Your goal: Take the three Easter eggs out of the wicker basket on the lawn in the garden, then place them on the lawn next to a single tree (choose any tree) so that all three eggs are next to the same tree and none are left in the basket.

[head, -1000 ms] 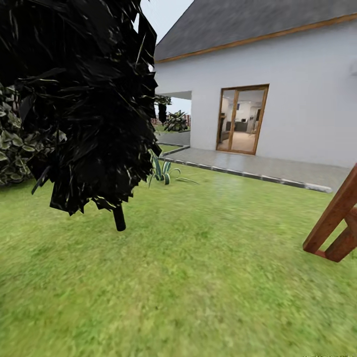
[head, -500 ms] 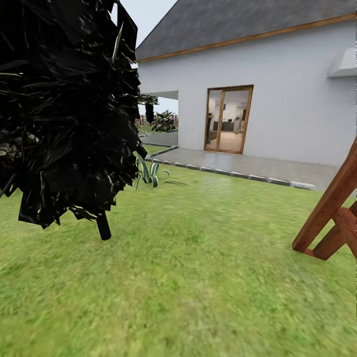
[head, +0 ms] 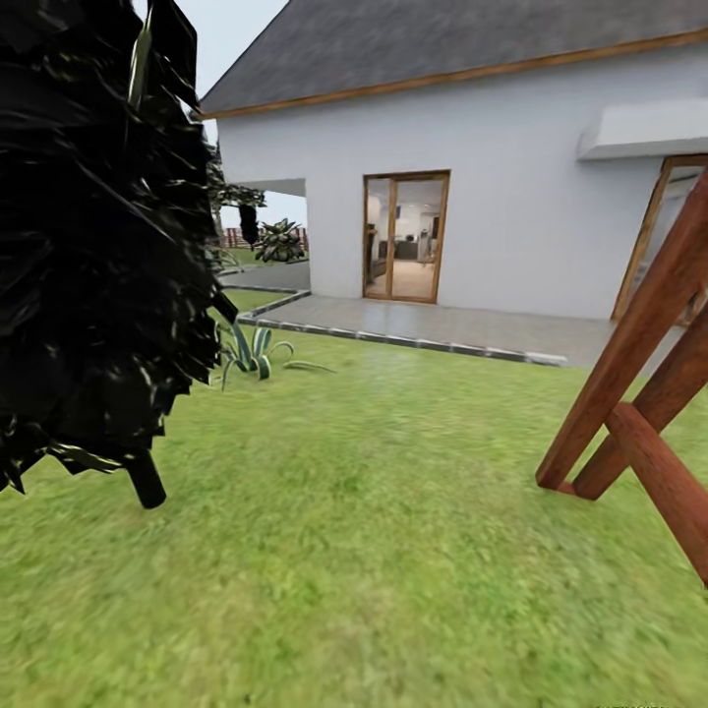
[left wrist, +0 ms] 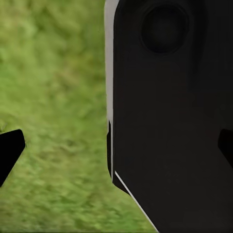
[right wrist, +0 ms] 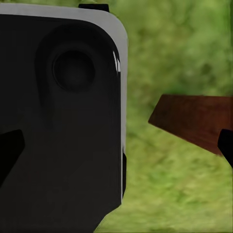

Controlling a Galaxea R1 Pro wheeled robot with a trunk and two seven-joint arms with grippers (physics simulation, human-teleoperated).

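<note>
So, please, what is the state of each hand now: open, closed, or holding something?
Left hand: open, dark fingertips wide apart, holding nothing, above the green mottled lawn.
Right hand: open, holding nothing.

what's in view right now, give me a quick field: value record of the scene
setting: garden beside a white house
ground: lawn, green and mottled
left of head view: dark-leaved tree, its trunk base on the grass
right of head view: red-brown wooden frame standing on the lawn
background: glass door, grey paved patio, spiky plant
task items: no eggs or basket seen
left claw: fingertips at frame edges over grass, apparently open
right claw: the same, wooden beam beyond
</note>
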